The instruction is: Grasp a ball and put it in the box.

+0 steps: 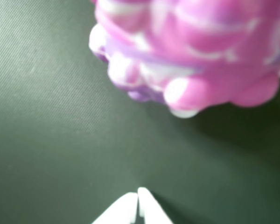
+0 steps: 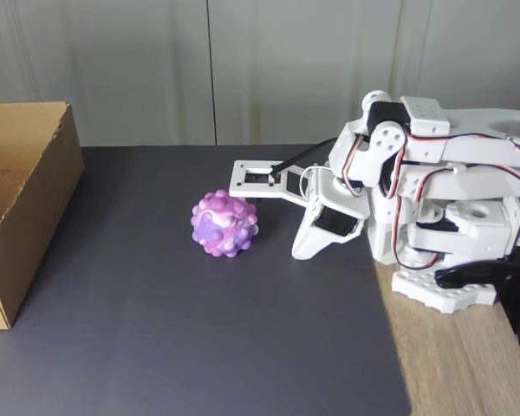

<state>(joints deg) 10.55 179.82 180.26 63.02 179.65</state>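
**Folded robot arm beside a bumpy ball on a dark mat**

In the fixed view, the white arm sits folded low to the right of the ball, its gripper reaching out nearly level, near the ball but apart from it. In the wrist view, the two fingertips meet, closed on nothing. The round ball shows no long axis. The open cardboard box stands well left of the ball, with bare mat between.

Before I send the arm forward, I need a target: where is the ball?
In the fixed view the ball sits on the dark mat, just left of the pincer and well right of the cardboard box.
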